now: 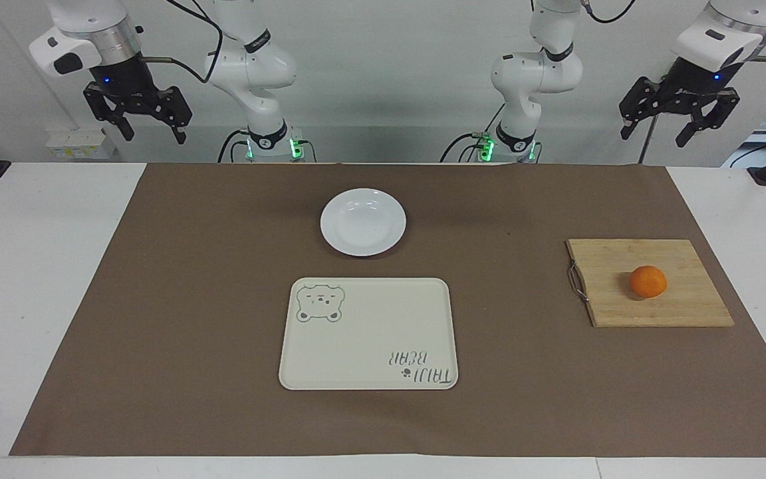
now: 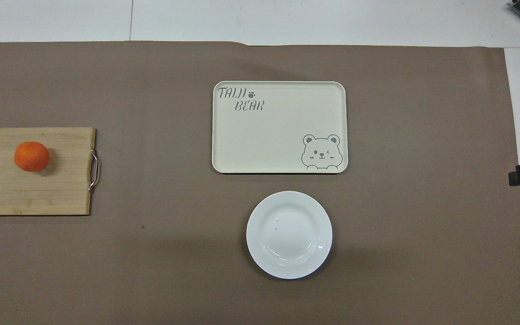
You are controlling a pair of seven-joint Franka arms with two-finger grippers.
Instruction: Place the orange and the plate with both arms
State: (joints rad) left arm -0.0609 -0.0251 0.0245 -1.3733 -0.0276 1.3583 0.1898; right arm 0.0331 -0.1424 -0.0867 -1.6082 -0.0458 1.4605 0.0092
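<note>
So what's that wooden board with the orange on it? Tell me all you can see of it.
The wooden board is a pale, bamboo-looking rectangular cutting board with visible grain strips, lying flat on the brown mat toward the left arm's end of the table. A small metal handle is fixed to the short edge that faces the cream tray. The orange rests on its top, roughly mid-board. Nothing else touches it; both grippers are raised well away.
</note>
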